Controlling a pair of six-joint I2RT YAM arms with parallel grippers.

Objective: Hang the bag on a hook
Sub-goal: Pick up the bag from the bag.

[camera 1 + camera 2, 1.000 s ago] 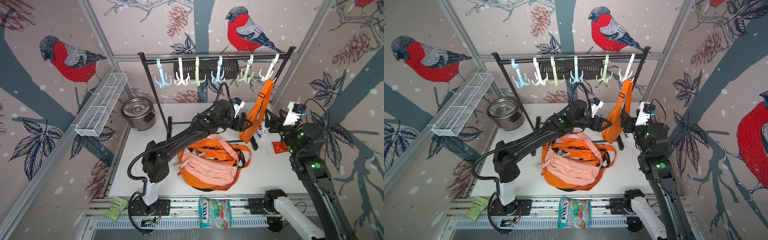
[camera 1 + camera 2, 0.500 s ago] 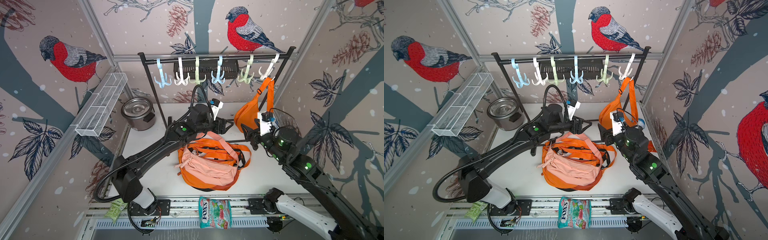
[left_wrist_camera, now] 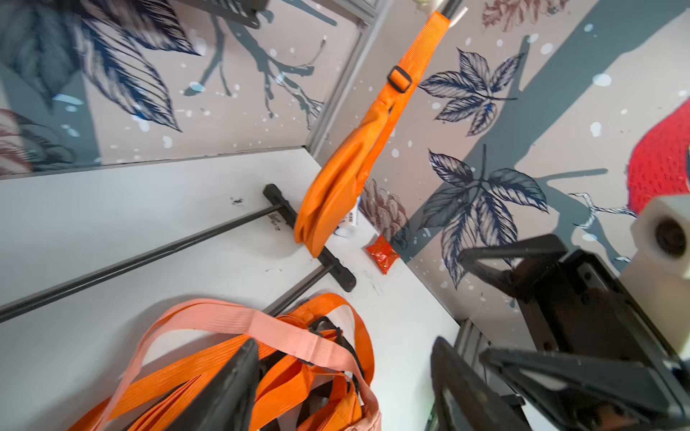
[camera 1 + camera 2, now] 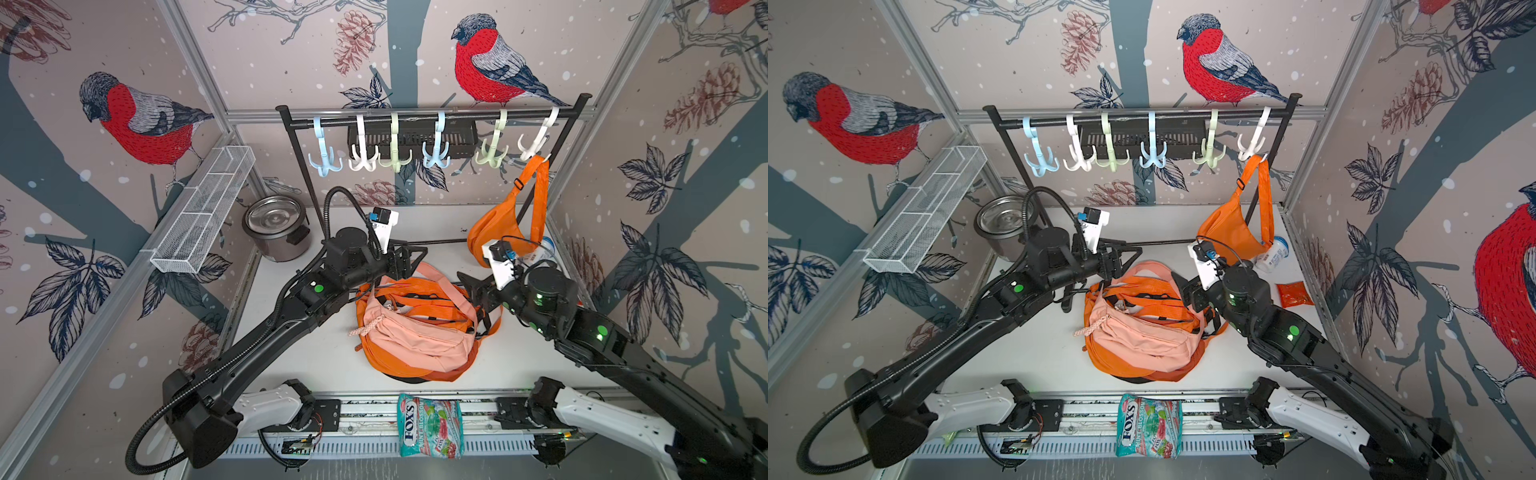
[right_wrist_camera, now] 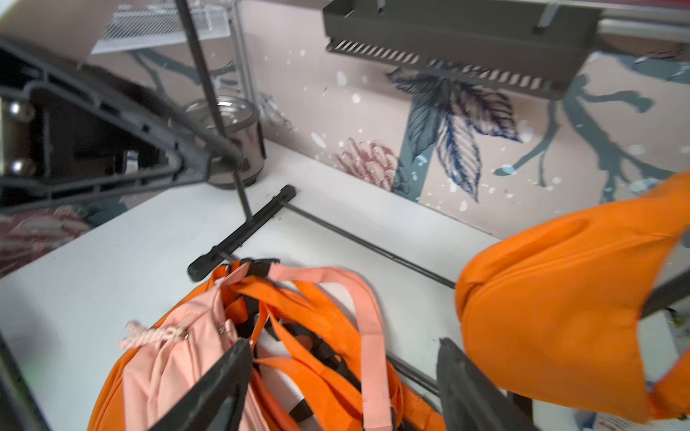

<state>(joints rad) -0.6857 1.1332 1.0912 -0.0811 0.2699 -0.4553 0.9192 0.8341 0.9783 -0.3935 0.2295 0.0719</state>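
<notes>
Right, nearest me, a sweet packet (image 4: 430, 426) on the bench's front edge reads "FOX'S". Mid-bench lies a heap of peach and orange bags (image 4: 415, 332). Over its far side my left gripper (image 3: 343, 343) and right gripper (image 5: 343, 343) both gape wide, nothing between the jaws. Beyond them, clear of both and nearer my right one, the orange bag (image 4: 494, 228) hangs by its strap from the white hook (image 4: 536, 143), last on the rail, above the far right corner. The white bottle (image 4: 1273, 253) behind it has a label too small to read.

Steel pot (image 4: 276, 232) back-left nr wire basket (image 4: 203, 208); Fox's sweets pack (image 4: 430, 426) at front edge, red packet (image 4: 1295, 294) right.
</notes>
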